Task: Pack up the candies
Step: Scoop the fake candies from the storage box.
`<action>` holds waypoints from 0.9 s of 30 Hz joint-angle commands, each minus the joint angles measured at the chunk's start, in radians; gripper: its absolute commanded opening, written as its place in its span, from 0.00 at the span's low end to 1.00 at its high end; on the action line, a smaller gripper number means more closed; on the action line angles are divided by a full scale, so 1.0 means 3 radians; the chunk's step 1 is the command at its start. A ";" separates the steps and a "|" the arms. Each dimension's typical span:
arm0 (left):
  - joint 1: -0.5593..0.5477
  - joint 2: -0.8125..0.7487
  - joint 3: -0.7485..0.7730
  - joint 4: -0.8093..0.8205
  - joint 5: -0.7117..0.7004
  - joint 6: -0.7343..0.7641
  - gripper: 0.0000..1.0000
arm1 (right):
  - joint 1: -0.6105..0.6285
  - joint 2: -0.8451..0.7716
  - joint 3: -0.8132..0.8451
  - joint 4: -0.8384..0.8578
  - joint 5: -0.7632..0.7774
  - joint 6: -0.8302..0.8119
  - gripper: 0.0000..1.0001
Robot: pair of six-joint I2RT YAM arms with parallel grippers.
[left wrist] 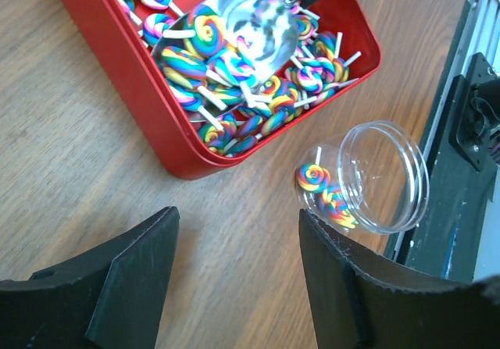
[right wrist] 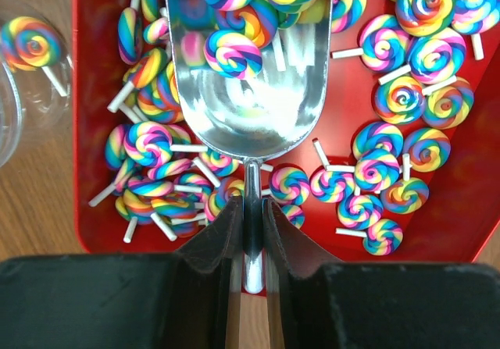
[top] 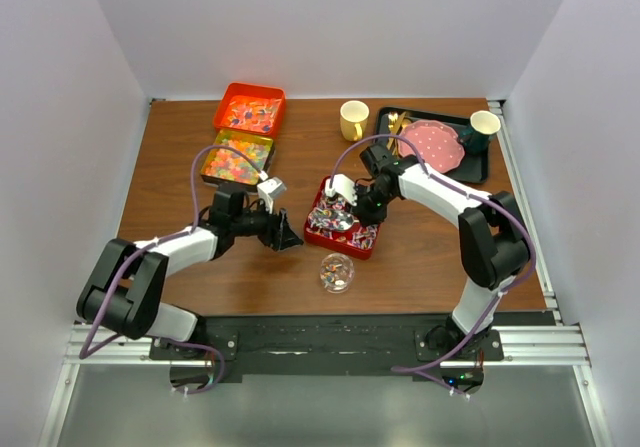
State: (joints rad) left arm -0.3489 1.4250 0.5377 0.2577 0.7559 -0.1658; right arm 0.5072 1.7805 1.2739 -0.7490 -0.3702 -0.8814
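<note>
Lollipops [right wrist: 233, 54] are sitting loose in the scoop [right wrist: 250, 107] the right gripper [right wrist: 251, 216] is clamping over the red tray [right wrist: 84, 201], so any tilt is risking spillage beyond it; left gripper [left wrist: 237, 218] is gaping empty nearby.

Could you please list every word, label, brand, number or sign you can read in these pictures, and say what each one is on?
None: no view shows readable text.
The red tray, the metal scoop, the clear jar and the lollipops show no print.
The yellow cup and pink plate show no lettering in the top view, but are too small to be sure.
</note>
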 commanded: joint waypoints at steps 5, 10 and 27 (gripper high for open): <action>0.0135 -0.0112 0.0146 -0.0102 0.0114 0.0066 0.68 | -0.0013 0.0160 0.0033 0.0134 -0.0264 -0.0073 0.00; 0.0242 -0.0066 0.0161 -0.0133 0.0078 0.0154 0.68 | -0.0013 0.0303 0.0023 0.0160 -0.0392 -0.0069 0.16; 0.0334 -0.0020 0.0181 -0.0169 0.0052 0.0246 0.68 | -0.0029 0.0094 -0.0222 0.0533 -0.0269 0.0080 0.00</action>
State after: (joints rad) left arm -0.2665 1.4132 0.5533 0.1947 0.7654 -0.1184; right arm 0.4992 1.8778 1.2259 -0.6250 -0.4595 -0.8547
